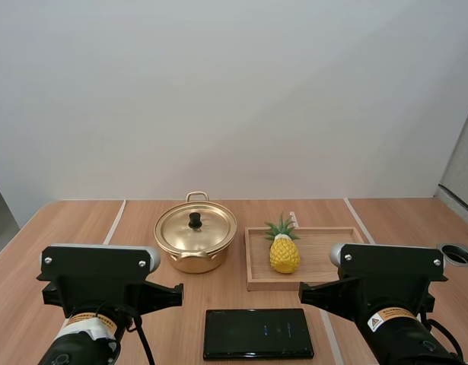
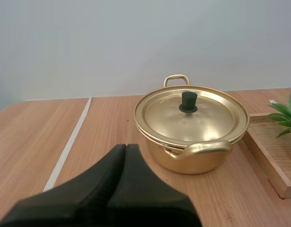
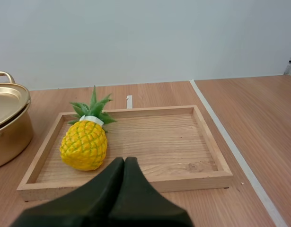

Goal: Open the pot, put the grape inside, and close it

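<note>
Left end effector [image 2: 125, 146], closed, is pointed at lidded pot [image 2: 192, 163], right end effector [image 3: 124, 160], closed, at pineapple [image 3: 84, 144] on tray [image 3: 173, 137]; black slab [image 1: 258, 333] is seen lower-centre on table [image 1: 66, 228].

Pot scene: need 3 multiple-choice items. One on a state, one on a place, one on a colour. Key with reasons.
1. The lid of the pot is:
A) seated on the pot
B) lifted clear of it
C) lying upside down

2. The pineapple lies:
A) inside the pot
B) in the wooden tray
C) on top of the lid

3. The knob on the lid is:
A) gold
B) red
C) black

Key:
1 A, the lid sits flush on the pot's rim.
2 B, the pineapple rests on the tray floor, inside its walls and beside the pot.
3 C, the knob is dark against the gold lid.
</note>
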